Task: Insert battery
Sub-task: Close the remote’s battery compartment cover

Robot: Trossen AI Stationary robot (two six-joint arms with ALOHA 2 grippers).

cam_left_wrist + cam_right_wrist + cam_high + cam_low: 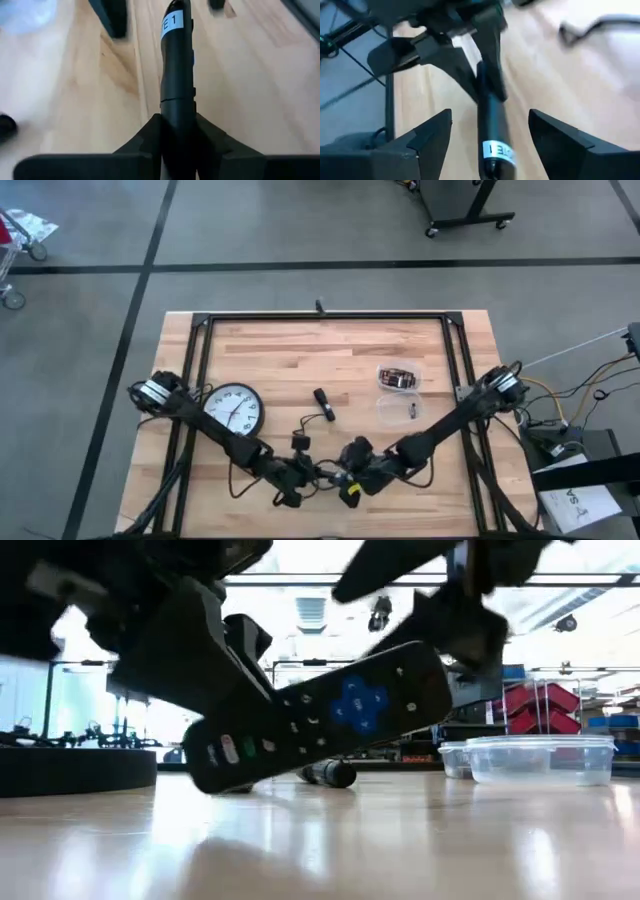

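Butcher-block table, pale striped wood inside a dark metal frame, cut off along its near edge in the high view, with both arms meeting low at that edge in a tangle too dark and small to sort out from above. Round wall clock, white face in a black rim, lying flat beside the left arm; seen in the low view only as a dark rim at the picture's left. Two clear plastic tubs toward the right side, the farther one holding dark, reddish contents too small to name, the nearer one with a single small item; in the low view stacked into one translucent blur. Black remote, long and slim, held off the table and tilted, its button face with a blue pad and small red, green and white keys plain in the low view yet hidden from both wrist cameras, which show only a smooth back bearing a white label, half readable. Left gripper pinching one end of the remote between matte dark fingers. Right gripper spread wide, fingers either side of the labelled end without touching. Small dark cylinder lying alone mid-table, seen lengthwise behind the remote in the low view; battery or not, cannot tell.
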